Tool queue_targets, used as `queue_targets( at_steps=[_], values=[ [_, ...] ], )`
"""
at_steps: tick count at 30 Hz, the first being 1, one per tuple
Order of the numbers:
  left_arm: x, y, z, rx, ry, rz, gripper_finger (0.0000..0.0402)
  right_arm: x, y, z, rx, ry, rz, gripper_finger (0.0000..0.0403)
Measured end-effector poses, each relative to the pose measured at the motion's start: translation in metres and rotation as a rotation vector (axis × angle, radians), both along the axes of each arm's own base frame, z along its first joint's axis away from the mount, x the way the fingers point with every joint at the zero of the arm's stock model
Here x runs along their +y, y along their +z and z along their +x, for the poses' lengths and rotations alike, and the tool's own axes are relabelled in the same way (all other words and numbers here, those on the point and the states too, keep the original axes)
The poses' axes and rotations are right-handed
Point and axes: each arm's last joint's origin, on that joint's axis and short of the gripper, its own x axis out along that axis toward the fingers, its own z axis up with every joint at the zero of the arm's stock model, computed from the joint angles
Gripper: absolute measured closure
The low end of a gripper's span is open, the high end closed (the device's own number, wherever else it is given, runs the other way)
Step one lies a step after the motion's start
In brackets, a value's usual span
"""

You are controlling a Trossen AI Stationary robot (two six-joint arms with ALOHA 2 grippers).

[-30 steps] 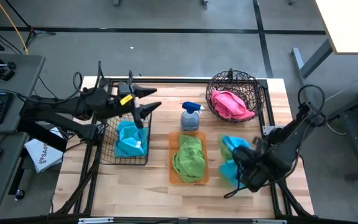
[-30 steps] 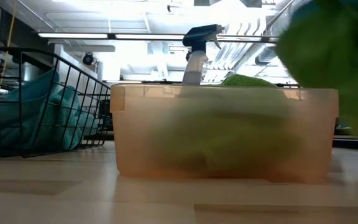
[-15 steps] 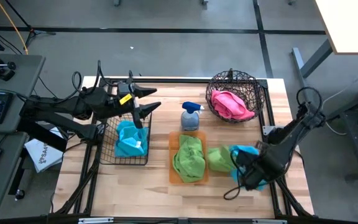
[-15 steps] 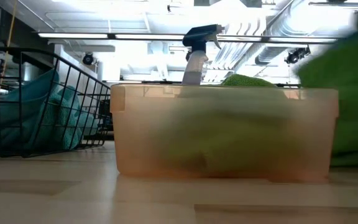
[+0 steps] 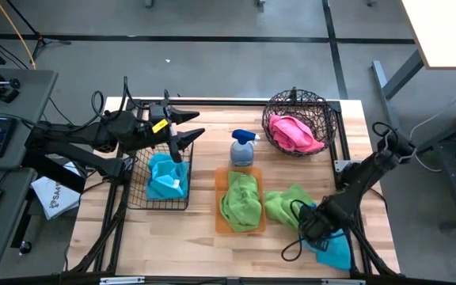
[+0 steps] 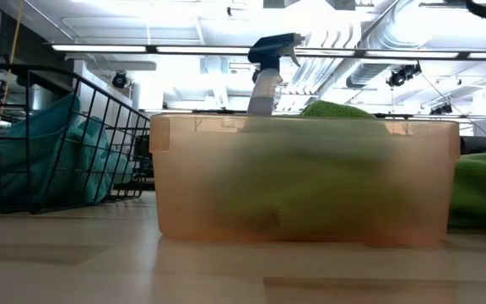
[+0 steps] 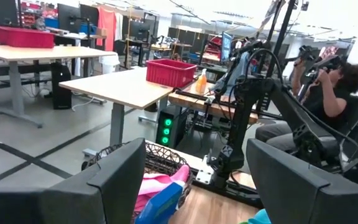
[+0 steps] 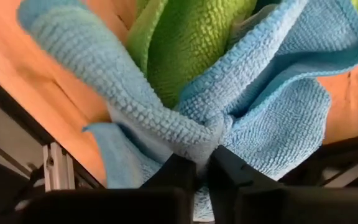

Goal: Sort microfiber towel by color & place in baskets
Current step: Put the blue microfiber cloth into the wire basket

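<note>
My right gripper (image 5: 311, 228) is near the table's near right corner, shut on a cyan-blue towel (image 5: 336, 247). A lime green towel (image 5: 287, 204) lies flat on the table beside the orange tray (image 5: 218, 226). The tray holds another green towel (image 5: 240, 198). My left gripper (image 5: 190, 127) is open and empty above the square black basket (image 5: 133, 190), which holds a cyan towel (image 5: 167, 176). A pink towel (image 5: 295, 133) lies in the round wire basket (image 5: 274, 111). My right gripper pinches a bunched-up gather of the cyan towel (image 8: 197, 144) between its two shut fingers (image 8: 173, 177); several layers are drawn together there. The fingers slant down at it. The rest of the towel (image 8: 278, 118) fans out from the pinch, over the wood and over the green towel's edge (image 8: 185, 50).
A grey spray bottle with a blue trigger (image 5: 242, 148) stands behind the orange tray, between the two baskets. The table's right frame rail (image 5: 347, 170) runs beside my right arm. A person sits in the room beyond, in the left wrist view (image 7: 328, 81).
My right gripper has gone toward the table's near edge, still shut on the cyan towel. The cyan towel has been drawn off the green one toward the near right corner. The green towel has dropped and now lies spread on the table right of the tray.
</note>
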Motion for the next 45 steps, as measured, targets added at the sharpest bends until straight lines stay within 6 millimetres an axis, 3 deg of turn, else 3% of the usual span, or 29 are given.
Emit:
queue_targets(
  at_steps=[4, 12, 14, 18, 22, 28, 31, 33, 35, 40, 45],
  values=[
    [0.000, 0.000, 0.000, 0.000, 0.001, 0.001, 0.0135, -0.009, 0.010, 0.004, 0.040, 0.078, -0.002, 0.0318],
    [0.000, 0.000, 0.000, 0.000, 0.001, 0.000, 0.0135, -0.026, 0.021, 0.014, -0.007, 0.189, -0.094, 0.0138],
    [0.000, 0.000, 0.000, -0.001, 0.001, -0.001, 0.0135, -0.023, 0.015, 0.010, 0.019, 0.171, -0.052, 0.0115],
    [0.000, 0.001, 0.000, -0.017, 0.001, -0.020, 0.0135, -0.010, -0.004, -0.007, 0.077, 0.195, 0.017, 0.0106],
    [0.000, 0.001, 0.000, -0.024, 0.001, -0.027, 0.0135, -0.004, -0.016, -0.015, 0.067, 0.195, 0.035, 0.0109],
    [0.002, 0.000, 0.001, -0.011, 0.035, -0.004, 0.0135, -0.015, -0.040, -0.030, 0.113, 0.128, -0.090, 0.0135],
    [0.003, 0.003, 0.001, -0.028, 0.061, 0.018, 0.0135, -0.017, -0.047, -0.037, 0.135, 0.124, -0.110, 0.0207],
    [0.004, 0.007, 0.000, -0.057, 0.088, 0.047, 0.0135, -0.015, -0.045, -0.039, 0.151, 0.131, -0.105, 0.0297],
    [0.005, 0.012, -0.001, -0.081, 0.105, 0.096, 0.0135, -0.007, -0.032, -0.036, 0.142, 0.164, -0.066, 0.0373],
    [0.011, 0.017, -0.003, -0.084, 0.146, 0.190, 0.0135, 0.009, 0.034, -0.026, 0.030, 0.239, 0.022, 0.0379],
    [0.020, 0.015, -0.006, -0.023, 0.189, 0.261, 0.0135, 0.006, 0.110, -0.023, -0.097, 0.212, 0.015, 0.0388]
  ],
)
